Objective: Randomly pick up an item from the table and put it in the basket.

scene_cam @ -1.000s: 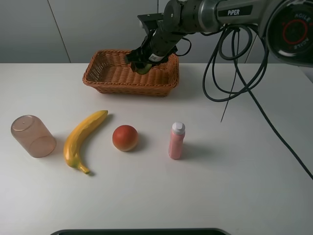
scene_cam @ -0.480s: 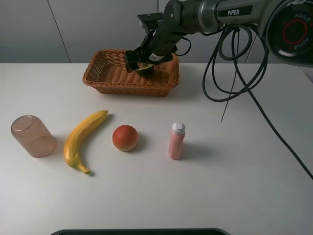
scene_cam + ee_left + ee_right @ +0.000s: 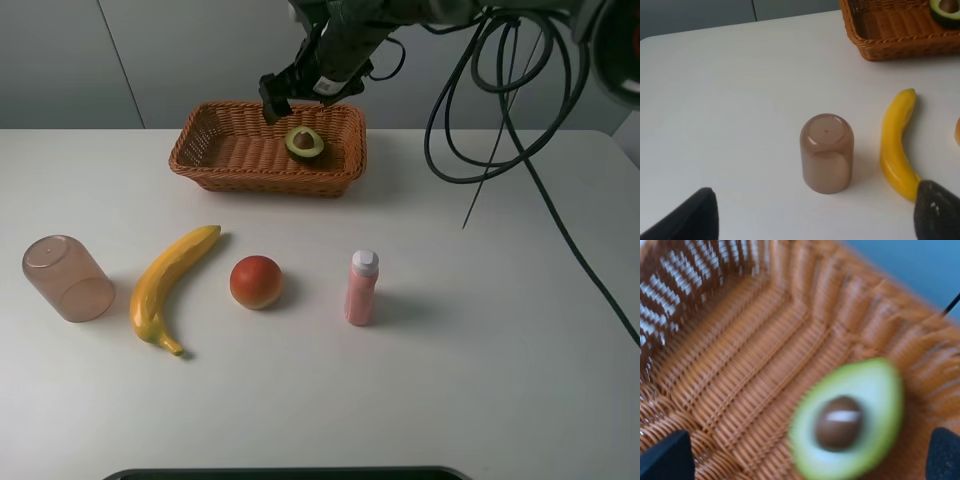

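Legible markings: none in any view. The pink bottle [image 3: 360, 288] presents a plain body and a white cap — no readable label. The arm housing [image 3: 622, 30] at the upper right edge of the exterior view is cropped — no characters resolve.

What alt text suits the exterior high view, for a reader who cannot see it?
A halved avocado lies cut side up in a wicker basket on a white table, the right gripper open above it. In front lie a cup, banana, red-orange fruit and pink bottle.
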You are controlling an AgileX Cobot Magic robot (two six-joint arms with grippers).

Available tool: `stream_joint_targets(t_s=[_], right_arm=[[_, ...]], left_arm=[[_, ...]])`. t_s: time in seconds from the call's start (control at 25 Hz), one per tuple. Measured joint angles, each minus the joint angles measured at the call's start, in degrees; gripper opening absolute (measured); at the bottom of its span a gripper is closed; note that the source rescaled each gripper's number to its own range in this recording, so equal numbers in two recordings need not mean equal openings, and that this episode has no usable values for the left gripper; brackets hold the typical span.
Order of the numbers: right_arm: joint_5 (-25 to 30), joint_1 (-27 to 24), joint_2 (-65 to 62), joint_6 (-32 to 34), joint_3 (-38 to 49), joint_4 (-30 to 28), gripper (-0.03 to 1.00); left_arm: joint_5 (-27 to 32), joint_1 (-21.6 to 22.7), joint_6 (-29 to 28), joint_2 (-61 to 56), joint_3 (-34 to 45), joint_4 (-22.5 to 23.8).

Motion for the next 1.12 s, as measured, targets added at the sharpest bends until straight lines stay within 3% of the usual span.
stream_joint_targets(t_s=[0.24,0.6,0.92,1.12], right_arm=[[10.84,-6.85,-13.12,-0.94,0.0,-4.54,1.0],[28.11,-22.96,-31.35,-3.86,0.51,-6.0,1.0],[27.39,-36.59,-55.31,-6.42,18.09,-5.89,1.0],[23.29,-39.22,-74.06,-6.88,33.15,-6.08,1.0]], left_arm=[[0.0,0.0,0.0,0.0,0.0,0.0],[0.0,0.0,0.0,0.0,0.0,0.0],[0.0,0.0,0.0,0.0,0.0,0.0],[0.0,0.0,0.0,0.0,0.0,0.0]])
